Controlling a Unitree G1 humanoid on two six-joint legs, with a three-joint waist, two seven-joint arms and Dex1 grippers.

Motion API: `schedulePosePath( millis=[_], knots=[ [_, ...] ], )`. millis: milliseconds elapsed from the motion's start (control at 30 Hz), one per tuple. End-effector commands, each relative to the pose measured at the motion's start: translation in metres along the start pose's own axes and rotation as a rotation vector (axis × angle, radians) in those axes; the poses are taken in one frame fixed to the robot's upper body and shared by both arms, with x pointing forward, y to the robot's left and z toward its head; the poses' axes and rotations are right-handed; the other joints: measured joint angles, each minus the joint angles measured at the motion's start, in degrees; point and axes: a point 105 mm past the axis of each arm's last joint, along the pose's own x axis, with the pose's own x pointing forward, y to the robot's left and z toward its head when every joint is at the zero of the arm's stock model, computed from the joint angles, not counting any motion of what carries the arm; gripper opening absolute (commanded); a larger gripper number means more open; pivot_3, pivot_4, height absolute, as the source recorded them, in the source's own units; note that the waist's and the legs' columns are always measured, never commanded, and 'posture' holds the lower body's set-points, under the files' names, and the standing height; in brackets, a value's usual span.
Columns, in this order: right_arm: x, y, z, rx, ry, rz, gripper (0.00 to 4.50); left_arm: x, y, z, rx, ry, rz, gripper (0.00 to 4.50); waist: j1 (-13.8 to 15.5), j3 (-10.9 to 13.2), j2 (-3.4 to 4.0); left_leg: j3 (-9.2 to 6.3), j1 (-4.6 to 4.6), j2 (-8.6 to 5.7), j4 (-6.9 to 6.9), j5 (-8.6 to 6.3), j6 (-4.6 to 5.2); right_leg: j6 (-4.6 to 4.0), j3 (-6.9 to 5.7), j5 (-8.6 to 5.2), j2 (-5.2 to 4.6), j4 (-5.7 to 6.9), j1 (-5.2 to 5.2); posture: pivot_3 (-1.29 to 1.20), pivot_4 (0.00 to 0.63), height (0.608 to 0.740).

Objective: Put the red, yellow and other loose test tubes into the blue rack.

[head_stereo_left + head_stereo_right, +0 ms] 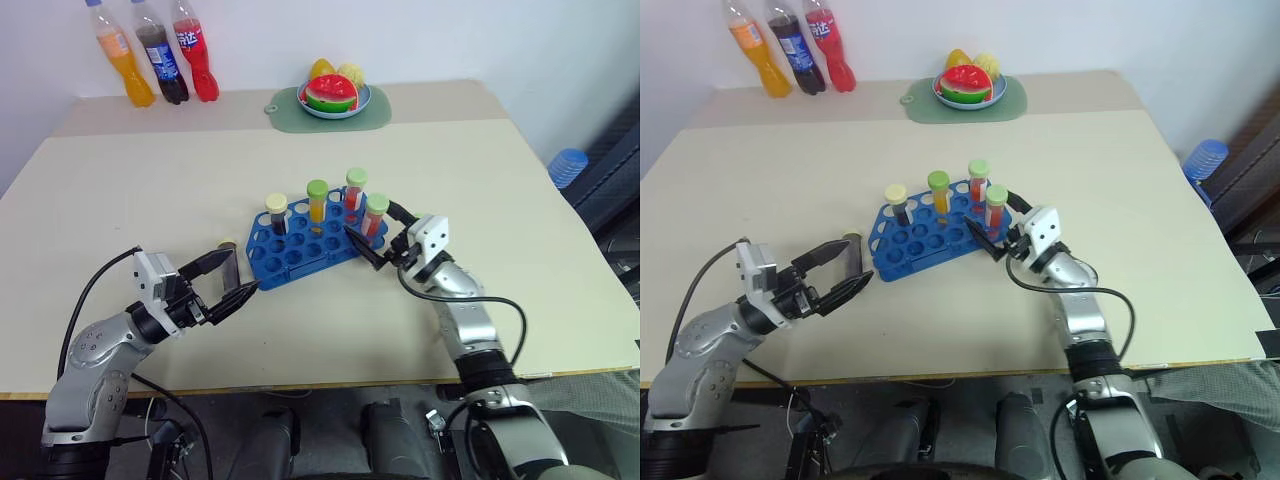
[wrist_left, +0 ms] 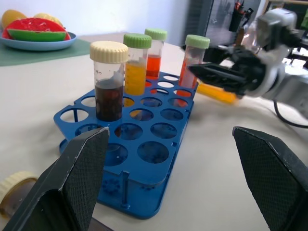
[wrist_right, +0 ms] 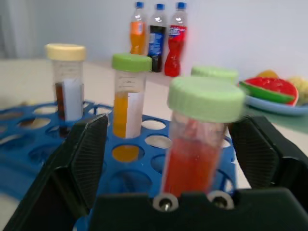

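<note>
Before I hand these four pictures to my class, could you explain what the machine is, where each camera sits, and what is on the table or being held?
It is a humanoid robot with two arms, each ending in a two-fingered black tool. Two pictures come from cameras on its head, looking down over the table. The other two come from cameras on its wrists, looking out between the fingers.

On the beige table sits a blue rack with four capped test tubes standing in it: a dark brown tube, a yellow tube and two red-orange tubes. Another capped tube lies loose by the rack. At the far edge are three soda bottles and a plate of toy fruit.

The left tool is open and empty. The right tool stands open around the nearest red-orange tube.
</note>
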Motion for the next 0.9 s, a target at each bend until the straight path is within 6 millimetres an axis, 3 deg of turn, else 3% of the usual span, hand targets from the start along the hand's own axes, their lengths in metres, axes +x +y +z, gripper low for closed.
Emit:
schedulePosePath(
  millis=[33, 200, 400, 567, 800, 900],
  knots=[
    [-0.027, -0.014, 0.020, 0.021, 0.100, 0.012, 4.36, 0.002, -0.002, 0.003, 0.023, -0.014, -0.005, 4.27, 0.1, 0.0, 0.01, 0.00, 0.00, 0.00, 0.00, 0.00, 0.00, 0.00, 0.00, 0.00, 0.00, 0.00, 0.00, 0.00, 0.150, 0.740],
    [-0.060, -0.038, 0.019, 0.091, 0.447, -0.043, 4.36, 0.007, -0.006, 0.001, 0.011, -0.019, -0.011, 4.27, 0.9, 0.0, 0.00, 0.03, -0.04, 0.00, 0.05, -0.01, 0.02, -0.01, 0.00, 0.00, -0.07, -0.04, 0.01, 0.00, 0.150, 0.740],
    [-0.049, -0.084, 0.024, 0.314, 0.705, -0.212, 4.36, 0.015, -0.011, 0.002, 0.003, -0.025, -0.031, 4.27, 1.0, 0.0, 0.02, 0.04, -0.05, 0.05, 0.07, -0.02, 0.03, -0.05, -0.02, -0.02, -0.05, -0.04, 0.01, 0.00, 0.150, 0.740],
    [-0.037, -0.088, 0.019, 0.516, 0.853, -0.186, 4.36, 0.016, -0.015, 0.005, 0.002, -0.021, -0.043, 4.27, 1.3, 0.0, -0.01, 0.01, -0.19, 0.03, 0.05, -0.06, 0.12, -0.02, -0.08, -0.01, -0.17, -0.20, -0.01, 0.00, 0.150, 0.740],
    [-0.036, -0.089, -0.011, 0.524, 1.018, -0.146, 4.36, 0.012, -0.020, 0.007, -0.008, -0.017, -0.023, 4.27, 1.1, 0.0, -0.01, 0.07, -0.35, -0.03, 0.12, -0.11, 0.19, 0.00, -0.07, 0.00, -0.24, -0.27, -0.11, 0.00, 0.150, 0.740],
    [-0.034, -0.086, -0.020, 0.483, 1.043, -0.100, 3.52, 0.009, -0.022, 0.007, -0.010, -0.012, -0.009, 4.27, 0.9, 0.0, -0.01, 0.10, -0.34, -0.05, 0.12, -0.11, 0.19, 0.01, -0.08, 0.01, -0.20, -0.25, -0.12, 0.00, 0.150, 0.740]
  ],
)
